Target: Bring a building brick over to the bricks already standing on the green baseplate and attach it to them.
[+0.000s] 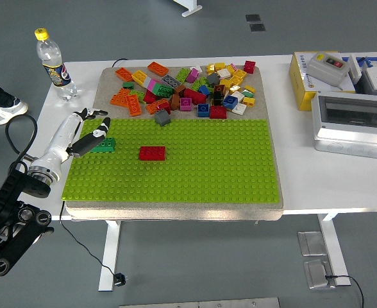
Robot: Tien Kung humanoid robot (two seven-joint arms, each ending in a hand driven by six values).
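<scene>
A green baseplate (195, 160) covers the near half of a grey mat. A red brick (152, 153) stands on it, left of centre. A dark green brick (103, 145) stands near the plate's left edge. My left hand (91, 128) hovers over the plate's left edge, beside and partly over the green brick, fingers relaxed and holding nothing. A pile of loose bricks (188, 86) in several colours lies on the grey mat (105, 102) behind the plate. A grey brick (163, 117) lies at the plate's far edge. My right arm is out of view.
A plastic bottle (52, 64) stands at the table's far left. A yellow box (323, 74) and grey-white electrical boxes (352, 122) sit at the right. A person's shoe and leg (2, 109) show at the left edge on the floor.
</scene>
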